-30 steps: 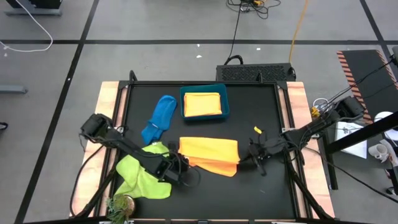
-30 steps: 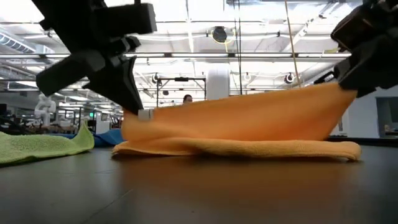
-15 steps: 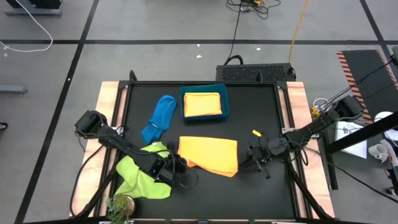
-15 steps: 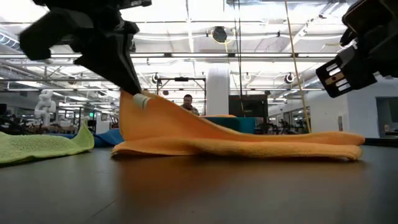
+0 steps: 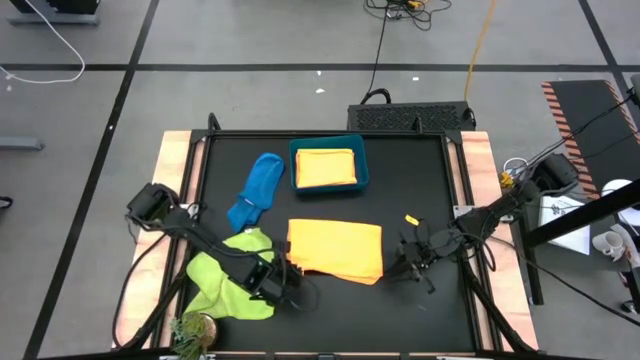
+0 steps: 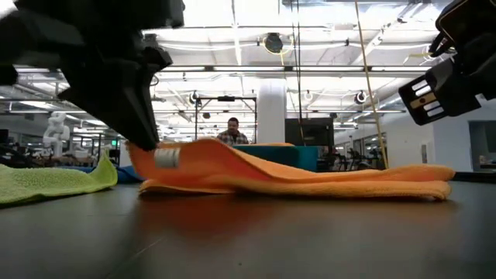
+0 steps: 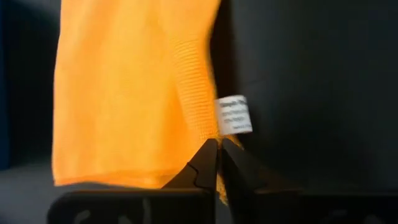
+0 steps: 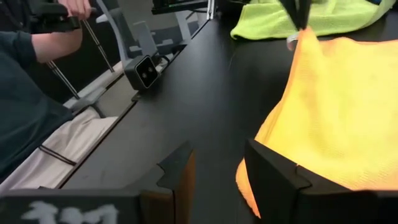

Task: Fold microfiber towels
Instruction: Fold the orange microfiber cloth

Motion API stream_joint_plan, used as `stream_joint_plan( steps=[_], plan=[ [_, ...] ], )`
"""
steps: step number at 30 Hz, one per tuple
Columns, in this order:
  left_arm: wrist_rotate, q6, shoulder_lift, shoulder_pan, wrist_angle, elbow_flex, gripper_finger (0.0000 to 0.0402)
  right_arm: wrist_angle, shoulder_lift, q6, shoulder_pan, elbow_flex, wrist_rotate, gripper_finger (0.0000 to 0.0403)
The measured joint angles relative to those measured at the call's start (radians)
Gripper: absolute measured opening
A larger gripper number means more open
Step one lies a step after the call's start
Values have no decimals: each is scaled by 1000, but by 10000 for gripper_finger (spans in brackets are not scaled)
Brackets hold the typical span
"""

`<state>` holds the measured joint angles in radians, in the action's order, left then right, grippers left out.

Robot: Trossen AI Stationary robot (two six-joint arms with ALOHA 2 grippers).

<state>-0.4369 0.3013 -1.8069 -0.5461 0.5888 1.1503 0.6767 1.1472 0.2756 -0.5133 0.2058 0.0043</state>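
The orange towel (image 5: pixel 336 248) lies folded on the black counter (image 5: pixel 420 190), near the middle and toward the near edge. In the low view its layers (image 6: pixel 310 177) rest flat on the right, while the left corner is lifted off the surface.

The left gripper (image 5: pixel 287 281) is at that near left corner. In the left wrist view (image 7: pixel 217 155) its jaws stand almost together, pinching the towel's hem just beside a small white label (image 7: pixel 234 115).

The right gripper (image 5: pixel 408 262) is just off the towel's right edge, apart from the cloth. In the right wrist view (image 8: pixel 217 171) its jaws stand apart with nothing between them; the orange cloth (image 8: pixel 336 106) lies just beyond one finger.

The lime green towel (image 5: pixel 225 275) is crumpled at the near left, under the left arm. The blue towel (image 5: pixel 257 190) lies bunched farther back on the left. A teal bin (image 5: pixel 364 168) at the far centre holds a folded yellow towel (image 5: pixel 325 167).

A person's sleeve (image 8: pixel 31 81) shows beyond the counter in the right wrist view.
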Motion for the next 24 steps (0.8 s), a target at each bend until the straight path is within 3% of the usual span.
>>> stream_joint_plan(
  steps=[6,13,24],
  plan=[
    [-74,-1,0,-61,-10,0,45,22,20,-2,0,0,-1,130],
    [-86,91,0,-102,-18,0,46,38,20,0,0,0,-1,130],
    [-63,51,-148,-133,-275,2,47,52,20,-3,1,0,-1,130]
  ],
)
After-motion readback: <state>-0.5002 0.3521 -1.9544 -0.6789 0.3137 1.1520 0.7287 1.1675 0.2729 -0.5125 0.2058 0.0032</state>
